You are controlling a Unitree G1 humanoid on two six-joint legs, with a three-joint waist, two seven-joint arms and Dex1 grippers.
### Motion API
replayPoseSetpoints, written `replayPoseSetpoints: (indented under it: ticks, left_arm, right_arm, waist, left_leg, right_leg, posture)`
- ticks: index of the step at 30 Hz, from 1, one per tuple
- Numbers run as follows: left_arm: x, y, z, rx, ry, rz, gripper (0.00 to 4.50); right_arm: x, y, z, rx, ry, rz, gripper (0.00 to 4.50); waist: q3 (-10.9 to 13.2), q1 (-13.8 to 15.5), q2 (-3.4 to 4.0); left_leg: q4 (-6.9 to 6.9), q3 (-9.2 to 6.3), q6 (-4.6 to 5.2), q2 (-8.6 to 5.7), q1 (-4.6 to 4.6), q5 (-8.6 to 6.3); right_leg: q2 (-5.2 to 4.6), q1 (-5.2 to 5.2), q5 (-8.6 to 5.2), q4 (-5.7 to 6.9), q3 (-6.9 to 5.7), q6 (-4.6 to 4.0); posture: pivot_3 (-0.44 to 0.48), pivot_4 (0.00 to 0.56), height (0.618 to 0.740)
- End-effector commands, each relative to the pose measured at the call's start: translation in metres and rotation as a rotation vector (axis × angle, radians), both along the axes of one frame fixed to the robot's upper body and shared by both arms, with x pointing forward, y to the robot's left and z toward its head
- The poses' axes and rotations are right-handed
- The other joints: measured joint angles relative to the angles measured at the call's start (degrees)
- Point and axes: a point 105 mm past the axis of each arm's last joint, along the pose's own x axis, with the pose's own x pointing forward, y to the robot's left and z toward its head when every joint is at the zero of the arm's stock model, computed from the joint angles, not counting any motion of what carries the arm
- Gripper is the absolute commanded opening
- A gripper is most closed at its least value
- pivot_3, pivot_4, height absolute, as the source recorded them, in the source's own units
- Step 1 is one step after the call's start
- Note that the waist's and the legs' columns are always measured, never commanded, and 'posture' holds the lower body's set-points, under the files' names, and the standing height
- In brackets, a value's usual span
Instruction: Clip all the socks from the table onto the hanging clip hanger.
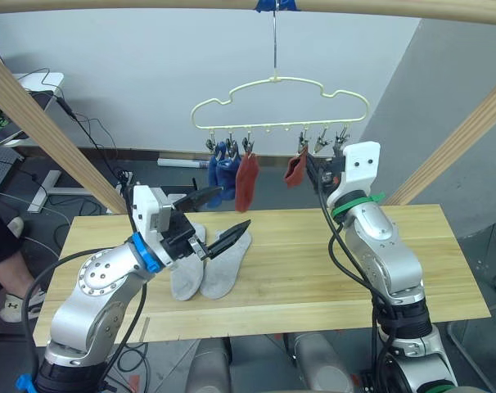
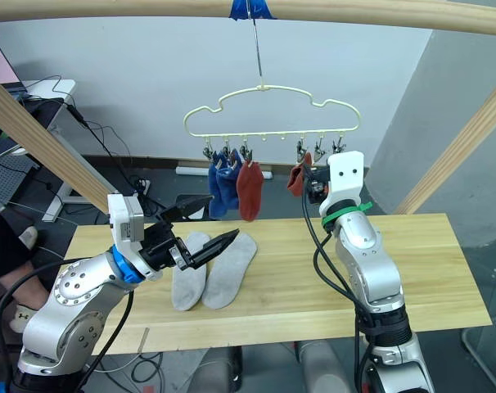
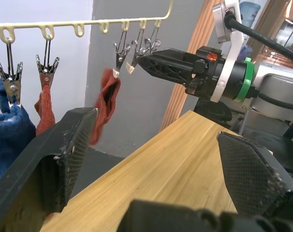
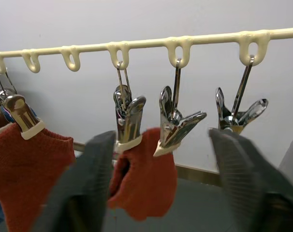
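Clip hanger [image 1: 279,105] hung by its hook from the wooden pole overhead. Clipped along the lower bar: two blue socks [image 1: 221,170] at the robot's left, one rust red sock [image 1: 246,182] beside them, second red sock [image 4: 145,175] further right, held by one clip. Two light grey socks [image 2: 209,270] flat on the table [image 1: 313,262], side by side, touching. Left gripper [image 2: 200,228] above the grey pair, jaws wide, empty. Right gripper [image 4: 161,193] raised near the second red sock, jaws partly open.

soft knit cloth socks [image 1: 203,266], shiny metal clips [image 4: 175,121], smooth matt wooden table [image 1: 313,270].
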Motion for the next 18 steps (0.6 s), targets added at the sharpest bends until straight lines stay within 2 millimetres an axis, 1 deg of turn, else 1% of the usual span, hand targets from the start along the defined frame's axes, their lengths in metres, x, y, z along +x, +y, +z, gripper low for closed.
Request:
replayPoseSetpoints:
  ticks: [1, 12, 15, 17, 18]
  left_arm:
    - [-0.0057, -0.0038, 0.0128, 0.004, -0.066, -0.014, 4.5]
    - [-0.0057, -0.0037, 0.0102, 0.008, -0.063, -0.012, 4.5]
    - [-0.0063, -0.0038, 0.01, 0.007, -0.062, -0.014, 4.5]
    - [-0.0066, -0.0038, 0.0097, 0.006, -0.062, -0.014, 4.5]
    - [-0.0068, -0.0039, 0.0093, 0.006, -0.061, -0.014, 4.5]
  right_arm:
    - [-0.0018, -0.0012, 0.0176, 0.007, -0.075, -0.008, 4.48]
    - [0.0007, 0.003, 0.0197, 0.026, -0.072, 0.011, 4.48]
    - [0.0001, 0.0022, 0.0189, 0.023, -0.069, 0.008, 3.89]
    - [-0.0007, 0.0008, 0.018, 0.018, -0.066, 0.002, 3.21]
    - [-0.0013, 0.0002, 0.0177, 0.017, -0.066, 0.001, 3.21]
  waist:
    - [0.0, 0.0, 0.0]
    - [0.0, 0.01, 0.0]
    - [0.0, 0.01, 0.0]
    - [0.0, 0.01, 0.0]
    - [0.0, 0.02, 0.0]
  left_leg:
    - [0.0, 0.0, 0.0, 0.0, 0.0, 0.0]
    - [0.0, 0.0, 0.0, 0.0, 0.0, 0.0]
    - [0.0, -0.01, 0.0, 0.0, 0.0, 0.0]
    - [0.0, 0.0, 0.0, 0.0, 0.0, 0.0]
    - [0.0, 0.0, 0.0, 0.0, 0.0, 0.0]
  right_leg:
    - [0.0, 0.0, 0.0, 0.0, 0.0, 0.0]
    - [0.0, 0.0, 0.0, 0.01, 0.0, 0.0]
    - [0.0, 0.0, 0.0, 0.01, -0.01, 0.0]
    - [0.0, 0.0, 0.0, 0.0, 0.0, 0.0]
    - [0.0, 0.0, 0.0, 0.0, 0.0, 0.0]
  posture:
    - [-0.066, 0.242, 0.74]
    - [-0.065, 0.242, 0.74]
    - [-0.065, 0.242, 0.74]
    - [-0.067, 0.241, 0.74]
    - [-0.068, 0.241, 0.74]
